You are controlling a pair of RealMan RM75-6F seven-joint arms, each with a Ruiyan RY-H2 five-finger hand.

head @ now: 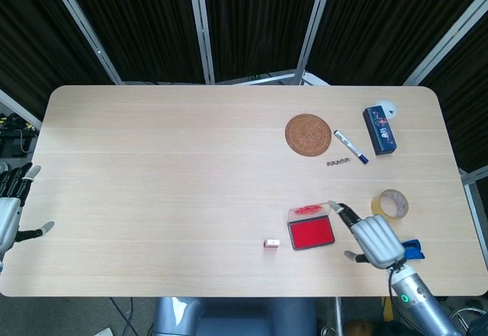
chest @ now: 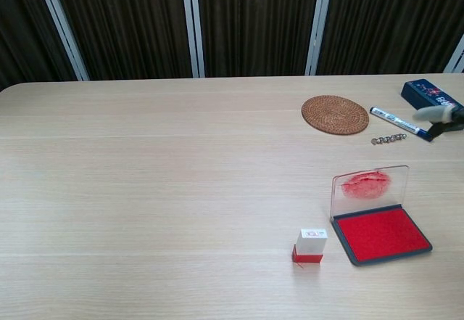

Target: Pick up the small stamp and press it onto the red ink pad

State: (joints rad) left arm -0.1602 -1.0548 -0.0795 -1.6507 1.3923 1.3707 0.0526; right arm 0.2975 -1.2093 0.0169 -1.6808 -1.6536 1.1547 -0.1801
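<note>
The small stamp (head: 271, 242), white with a red base, stands upright on the table just left of the red ink pad (head: 312, 234); the chest view shows the stamp (chest: 309, 245) and the ink pad (chest: 381, 234) a small gap apart. The pad's clear lid (chest: 370, 189) stands raised behind it, smeared red. My right hand (head: 374, 241) hovers just right of the pad with nothing in it, one finger reaching toward the lid; only a fingertip (chest: 433, 113) enters the chest view. My left hand (head: 9, 216) is off the table's left edge, fingers apart, holding nothing.
At the back right lie a woven coaster (head: 308, 134), a marker (head: 351, 146), a small chain (head: 337, 162) and a dark blue box (head: 380, 129). A tape roll (head: 390, 203) and a blue object (head: 412, 249) lie beside my right hand.
</note>
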